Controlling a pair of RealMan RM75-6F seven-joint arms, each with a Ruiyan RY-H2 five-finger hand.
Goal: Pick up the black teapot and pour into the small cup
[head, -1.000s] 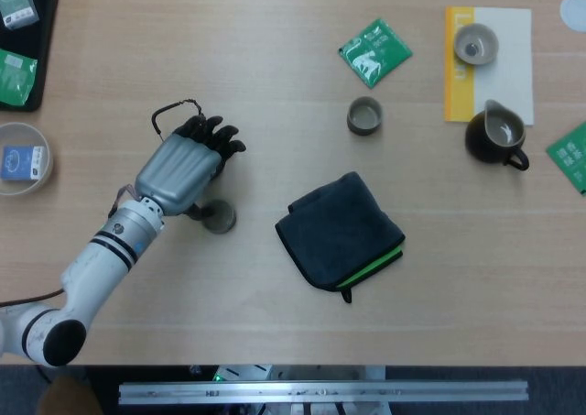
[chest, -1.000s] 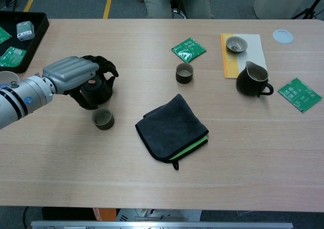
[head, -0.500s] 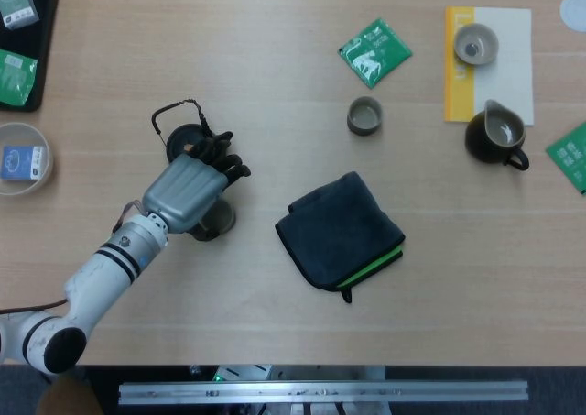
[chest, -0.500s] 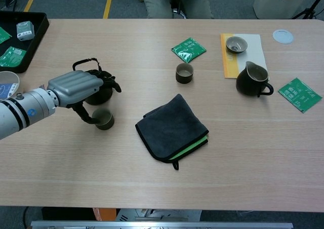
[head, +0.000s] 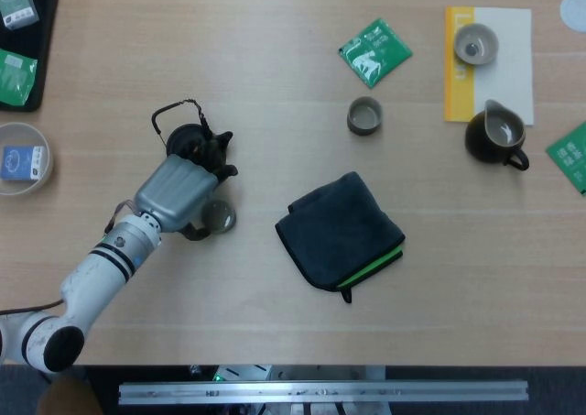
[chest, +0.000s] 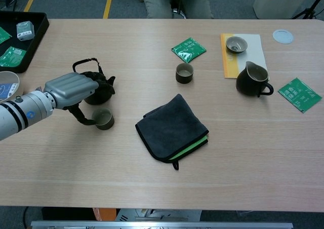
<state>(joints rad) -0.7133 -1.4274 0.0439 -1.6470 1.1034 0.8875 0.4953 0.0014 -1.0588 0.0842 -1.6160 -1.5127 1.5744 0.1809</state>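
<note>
The black teapot [head: 186, 140] [chest: 100, 89] stands upright on the table at the left, its wire handle raised. Just in front of it sits the small cup [head: 219, 216] [chest: 104, 119]. My left hand [head: 177, 191] [chest: 70, 90] hovers at the teapot's near side with its back up. Its dark fingertips [head: 218, 155] lie against the pot's body, and the thumb [chest: 82, 117] curves down beside the cup. The hand's fingers are spread and do not grip the pot. My right hand appears in neither view.
A folded dark cloth [head: 341, 230] lies mid-table. Behind it are a second small cup [head: 364, 115] and a green packet [head: 374, 51]. At the right, a dark pitcher [head: 495, 136] and a bowl [head: 476, 44] on a paper. A black tray [head: 20, 44] and a clear dish [head: 20, 158] at the left.
My left hand was cupped over the teapot; it has drawn back toward me and slightly left, uncovering the pot. Teapot and cup have stayed put.
</note>
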